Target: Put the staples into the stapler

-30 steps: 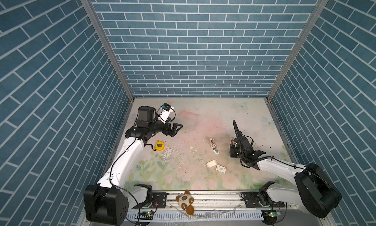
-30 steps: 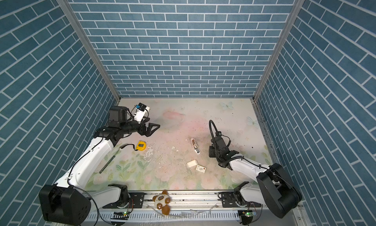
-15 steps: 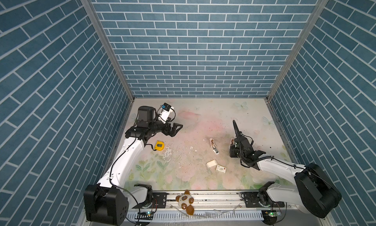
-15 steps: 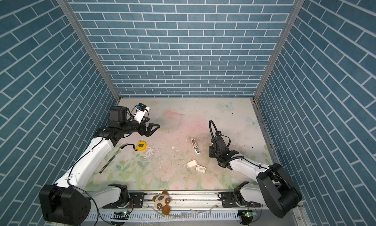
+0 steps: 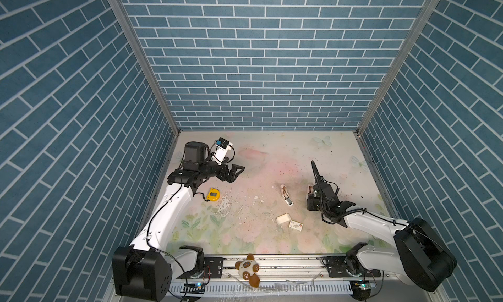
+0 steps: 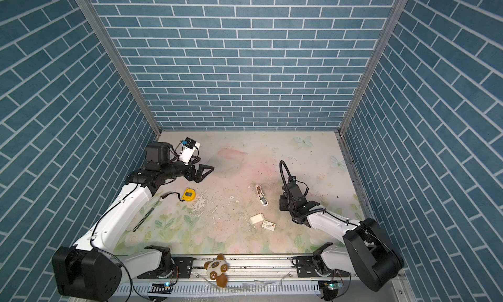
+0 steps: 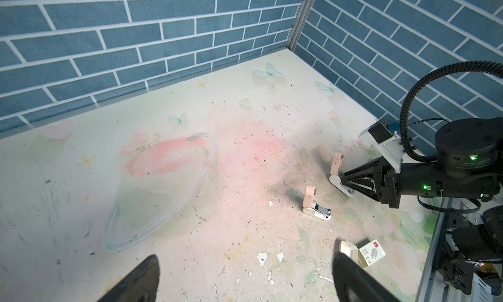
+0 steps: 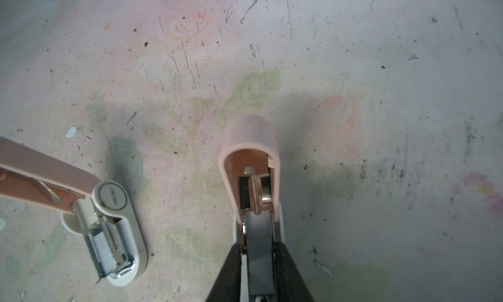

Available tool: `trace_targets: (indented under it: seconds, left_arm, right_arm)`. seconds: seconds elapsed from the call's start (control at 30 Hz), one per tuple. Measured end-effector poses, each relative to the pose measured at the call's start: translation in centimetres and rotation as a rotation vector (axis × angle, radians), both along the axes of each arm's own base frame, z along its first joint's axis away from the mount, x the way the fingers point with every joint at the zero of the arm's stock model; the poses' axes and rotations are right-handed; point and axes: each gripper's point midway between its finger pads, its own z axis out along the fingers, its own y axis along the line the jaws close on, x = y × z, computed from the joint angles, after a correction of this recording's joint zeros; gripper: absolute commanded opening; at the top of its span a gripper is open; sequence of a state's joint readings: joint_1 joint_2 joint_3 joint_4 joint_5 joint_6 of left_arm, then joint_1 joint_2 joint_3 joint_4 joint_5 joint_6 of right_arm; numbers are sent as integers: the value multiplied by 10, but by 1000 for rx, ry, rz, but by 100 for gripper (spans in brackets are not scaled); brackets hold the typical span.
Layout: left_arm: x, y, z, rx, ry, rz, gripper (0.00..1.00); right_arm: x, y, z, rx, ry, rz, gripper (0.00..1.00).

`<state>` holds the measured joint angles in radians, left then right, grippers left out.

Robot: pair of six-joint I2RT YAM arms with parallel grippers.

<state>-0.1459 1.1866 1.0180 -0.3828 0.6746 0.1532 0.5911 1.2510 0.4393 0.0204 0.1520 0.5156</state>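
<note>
A pink-and-white stapler (image 5: 286, 197) (image 6: 261, 196) (image 7: 315, 205) lies open mid-table, and a silvery strip shows in its magazine (image 8: 104, 246). A second pink stapler (image 8: 251, 151) (image 7: 337, 167) stands with its lid raised. My right gripper (image 8: 258, 246) (image 5: 310, 202) is shut on its base, one finger against each side, and a grey strip lies between the fingers. The staples' white tray (image 5: 282, 219) (image 7: 347, 250) and printed sleeve (image 5: 296, 226) (image 7: 371, 253) lie nearer the front. My left gripper (image 5: 235, 172) (image 7: 245, 259) hovers open and empty at the back left.
A yellow tape measure (image 5: 212, 194) (image 6: 188, 194) lies under the left arm, and a thin dark rod (image 6: 147, 216) lies by the left wall. A plush toy (image 5: 247, 269) sits on the front rail. Blue brick walls close in three sides. The table top is scuffed and flaked.
</note>
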Motion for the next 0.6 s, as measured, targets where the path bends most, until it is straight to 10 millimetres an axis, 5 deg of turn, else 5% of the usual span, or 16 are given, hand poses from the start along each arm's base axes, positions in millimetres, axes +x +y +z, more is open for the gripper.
trace_targets:
  seconds: [0.6]
  left_arm:
    - [0, 0, 0, 0, 0, 0, 100]
  right_arm:
    - [-9, -1, 1, -16, 16, 13, 29]
